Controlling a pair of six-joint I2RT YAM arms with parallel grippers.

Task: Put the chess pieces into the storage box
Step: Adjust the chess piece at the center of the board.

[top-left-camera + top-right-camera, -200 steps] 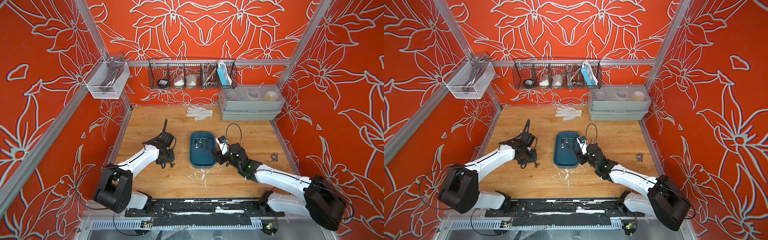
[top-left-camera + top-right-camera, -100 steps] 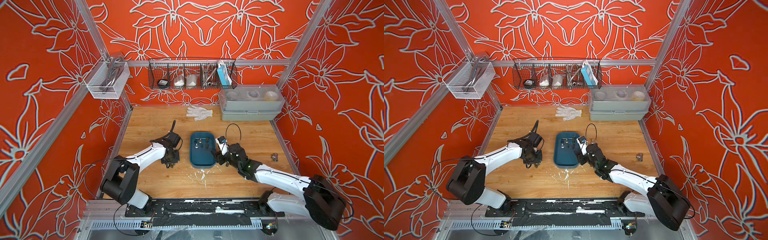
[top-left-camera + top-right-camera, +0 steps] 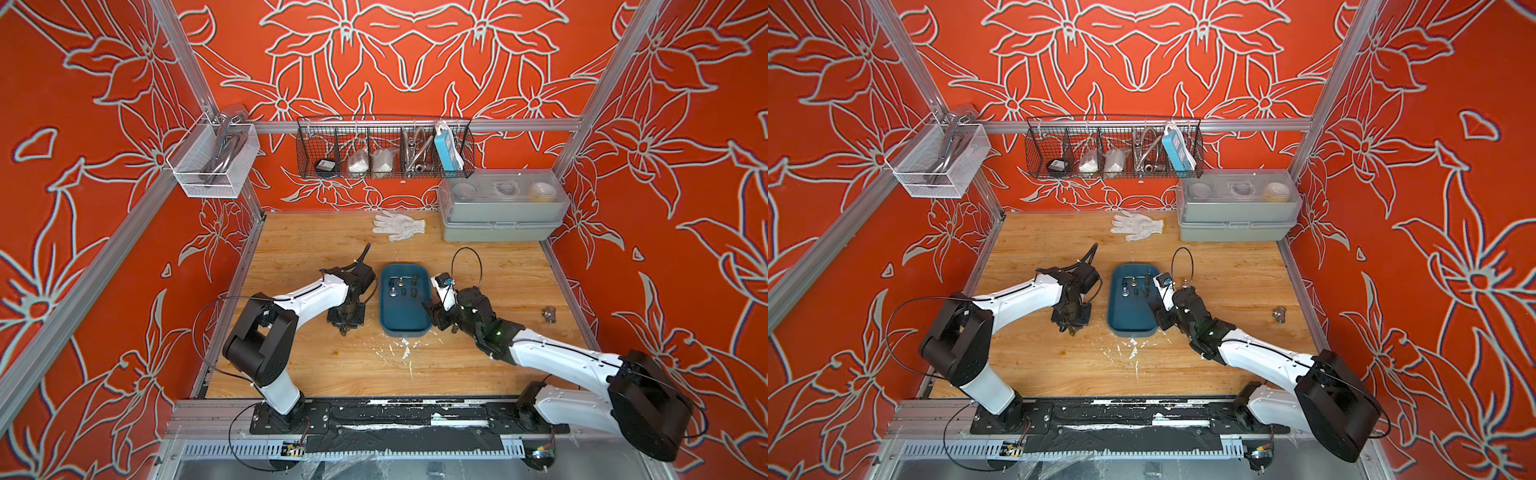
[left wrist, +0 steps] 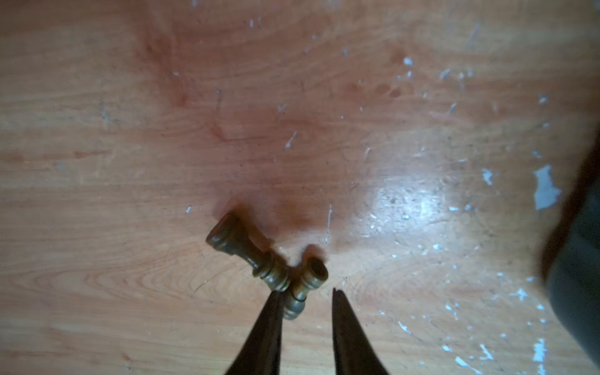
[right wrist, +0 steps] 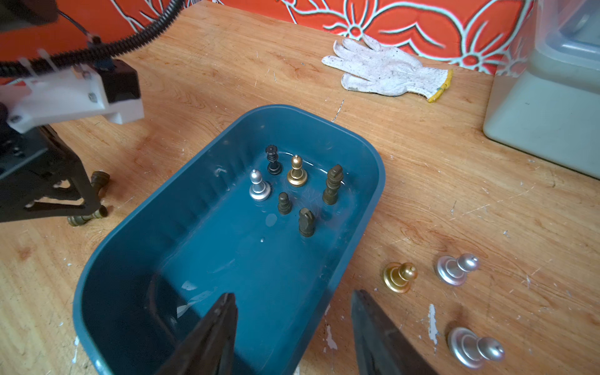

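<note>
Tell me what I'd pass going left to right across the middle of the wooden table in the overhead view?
Left arm's black gripper → shallow dark teal plastic storage box → right arm's black gripper at the box's right rim → small greyish metal object, well off to the right.

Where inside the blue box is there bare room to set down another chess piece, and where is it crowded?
The storage box floor is bare between the six standing pieces crowding its far end and the right gripper, open at its near corner. Outside, wood between box and glove is bare; three pawns crowd its right side.
</note>
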